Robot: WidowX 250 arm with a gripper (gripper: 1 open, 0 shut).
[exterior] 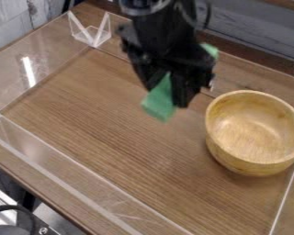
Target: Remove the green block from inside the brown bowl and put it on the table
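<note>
My gripper (165, 92) is shut on the green block (160, 99), a small bright green bar that hangs tilted from the black fingers above the table (88, 128). The block is held just left of the brown bowl (254, 131), outside its rim and a little above the wood surface. The round light-brown wooden bowl sits at the right of the table and its inside shows only bare grain. The black arm reaches down from the top middle of the view.
Low clear acrylic walls (39, 156) edge the tabletop on the left and front. A clear triangular acrylic piece (91, 30) stands at the back left corner. The bowl lies close to the right wall.
</note>
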